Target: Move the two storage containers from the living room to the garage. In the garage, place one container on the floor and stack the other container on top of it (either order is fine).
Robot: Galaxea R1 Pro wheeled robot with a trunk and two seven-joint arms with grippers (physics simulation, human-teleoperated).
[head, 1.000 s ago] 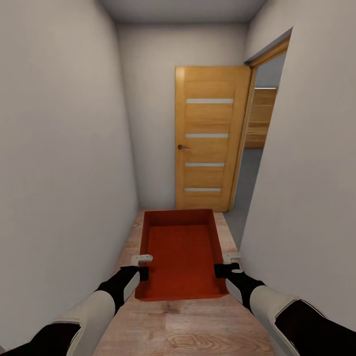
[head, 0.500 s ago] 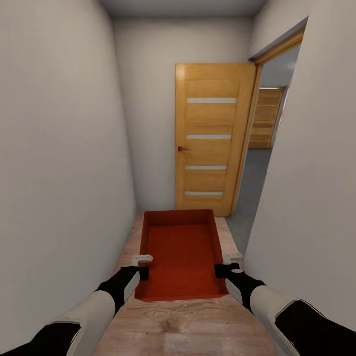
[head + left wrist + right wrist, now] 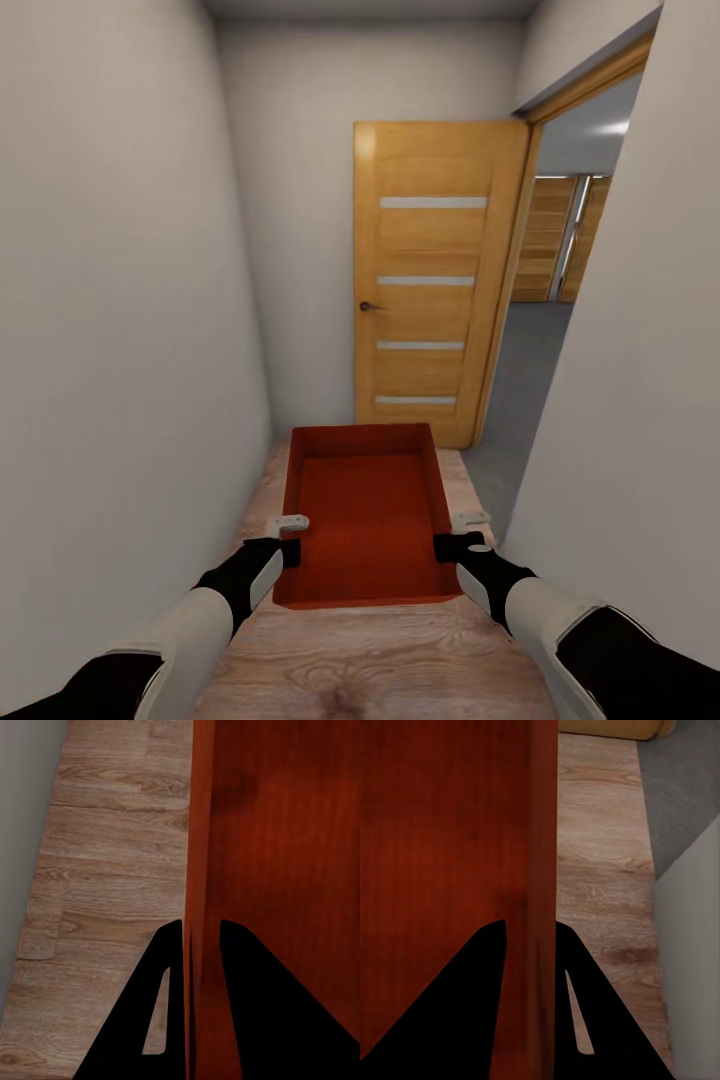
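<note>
I hold one orange-red storage container (image 3: 365, 515) level in front of me, above a light wood plank floor in a narrow corridor. My left gripper (image 3: 289, 537) is shut on its left wall, and my right gripper (image 3: 462, 533) is shut on its right wall. In the left wrist view the black fingers (image 3: 169, 967) straddle the thin left wall of the container (image 3: 281, 870). In the right wrist view the fingers (image 3: 570, 967) pinch the right wall of the container (image 3: 450, 832). The container is empty.
Pale walls (image 3: 120, 300) close in on both sides. An open wooden door (image 3: 430, 280) with glass strips stands ahead. To its right a doorway (image 3: 545, 330) opens onto a dark grey floor (image 3: 520, 400), with wooden plank panels (image 3: 560, 240) at the far end.
The view has moved forward along the corridor: the door and doorway look larger and more of the grey-floored room shows. The container stays the same in my grippers.
</note>
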